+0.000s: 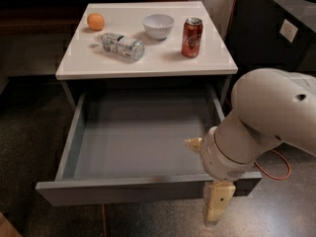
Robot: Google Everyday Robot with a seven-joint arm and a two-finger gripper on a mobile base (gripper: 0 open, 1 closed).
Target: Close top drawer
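The top drawer [133,132] stands pulled fully out below the white table top, its blue-grey inside empty. Its grey front panel [118,190] runs along the bottom of the camera view. My gripper [205,177] is at the right part of that front panel. One cream finger [193,143] points over the drawer's inside, and the other finger [217,207] hangs down outside the panel. The fingers are wide apart and hold nothing. My white arm [266,117] covers the drawer's front right corner.
On the white table top [148,58] are an orange [96,21], a plastic bottle lying on its side [122,45], a white bowl [158,25] and a red soda can [192,37]. A dark cabinet [276,38] stands at the right. An orange cable [276,169] lies on the floor.
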